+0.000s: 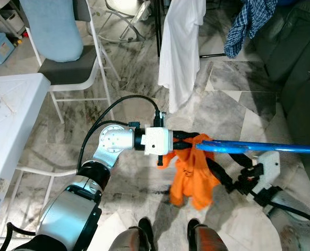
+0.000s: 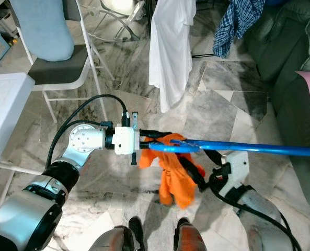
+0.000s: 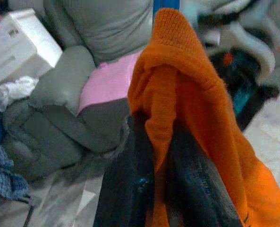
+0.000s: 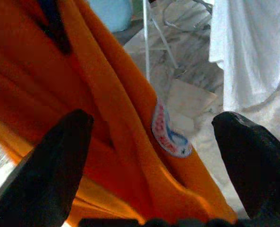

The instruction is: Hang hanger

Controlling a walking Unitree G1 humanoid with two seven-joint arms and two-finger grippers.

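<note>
Hanger (image 1: 259, 148) in blue, lying level across the centre right of the head view, long axis running left to right, near end at frame centre and far end off the right edge. Orange garment (image 1: 192, 175) held beneath that near end and drooping toward the floor. Left gripper (image 1: 188, 141) reaching in from the left at frame centre, fingers (image 3: 130, 189) pressed together on a fold of the orange cloth right where the hanger's tip sits. Right gripper (image 4: 154, 137) lower right of centre, just under and behind the hanging cloth, fingers spread wide with the garment between them but not pinched. Left arm judged the nearer one and the one carrying the load. White shirt (image 1: 180, 49) and checked shirt (image 1: 249, 21) hanging along the upper edge, well above and beyond the hanger, so the likely travel is up and forward. White chair (image 1: 71, 52) upper left, grey sofa (image 1: 296, 63) at the right edge.
</note>
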